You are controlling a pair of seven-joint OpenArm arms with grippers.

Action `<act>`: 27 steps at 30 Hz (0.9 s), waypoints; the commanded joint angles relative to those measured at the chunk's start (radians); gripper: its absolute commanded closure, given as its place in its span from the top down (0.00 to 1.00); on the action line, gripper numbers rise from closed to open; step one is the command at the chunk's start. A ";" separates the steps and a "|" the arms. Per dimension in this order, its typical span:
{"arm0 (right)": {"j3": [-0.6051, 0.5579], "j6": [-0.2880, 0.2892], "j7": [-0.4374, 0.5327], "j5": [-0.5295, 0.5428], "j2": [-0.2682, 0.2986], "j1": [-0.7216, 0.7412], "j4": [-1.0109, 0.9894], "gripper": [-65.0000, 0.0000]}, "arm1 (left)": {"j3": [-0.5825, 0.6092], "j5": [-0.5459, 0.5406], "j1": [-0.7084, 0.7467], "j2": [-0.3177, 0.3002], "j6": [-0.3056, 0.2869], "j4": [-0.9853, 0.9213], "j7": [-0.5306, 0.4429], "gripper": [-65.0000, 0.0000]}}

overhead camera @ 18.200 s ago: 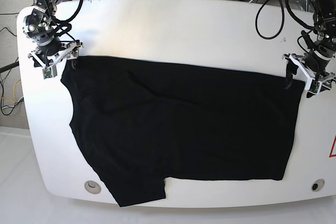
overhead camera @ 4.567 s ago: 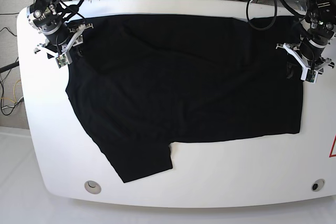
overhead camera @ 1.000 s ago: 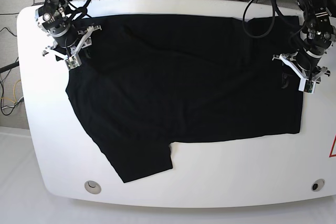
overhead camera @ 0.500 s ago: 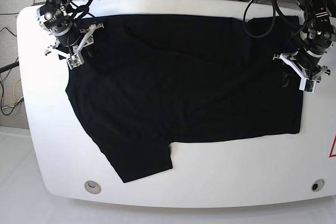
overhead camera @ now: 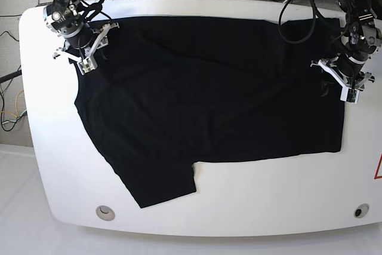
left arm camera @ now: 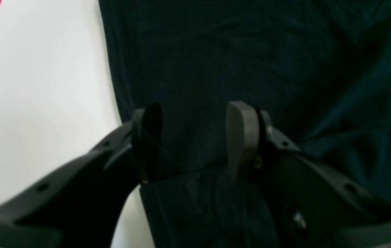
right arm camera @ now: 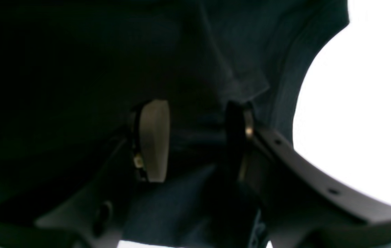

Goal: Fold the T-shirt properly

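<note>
The large plain black short-sleeved cloth T-shirt (overhead camera: 209, 94) lies partly folded on my white rounded worktop (overhead camera: 250, 213), its long axis running side to side between my two arms, one sleeve (overhead camera: 158, 180) pointing toward the near edge. My left gripper (left arm camera: 193, 137) hangs over the shirt's straight side edge, jaws apart with only flat cloth showing between them, not pinched. My right gripper (right arm camera: 195, 137) sits over the opposite far corner, by the curved neckline, jaws likewise apart with cloth below them; I cannot tell whether a pad touches it. Each arm stands at its own end, so I judge the coming fold runs across the shirt's length, from the far side toward the near edge.
</note>
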 commanded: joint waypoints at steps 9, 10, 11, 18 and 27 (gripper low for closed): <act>0.001 0.005 0.028 0.010 0.012 0.003 0.012 0.41 | -0.005 -0.009 -0.012 -0.014 0.008 0.000 -0.019 0.43; -0.001 0.009 0.028 0.009 0.013 0.008 0.013 0.41 | -0.006 -0.010 -0.015 -0.013 0.010 -0.004 -0.017 0.43; -0.001 0.009 0.028 0.009 0.013 0.008 0.014 0.40 | -0.006 -0.010 -0.016 -0.013 0.010 -0.004 -0.017 0.43; -0.002 0.010 0.028 0.009 0.013 0.013 0.016 0.40 | -0.005 -0.010 -0.022 -0.009 0.009 -0.010 -0.015 0.43; -0.007 0.013 0.028 0.006 0.012 0.022 0.013 0.40 | -0.008 -0.015 -0.028 -0.006 0.007 0.001 -0.012 0.44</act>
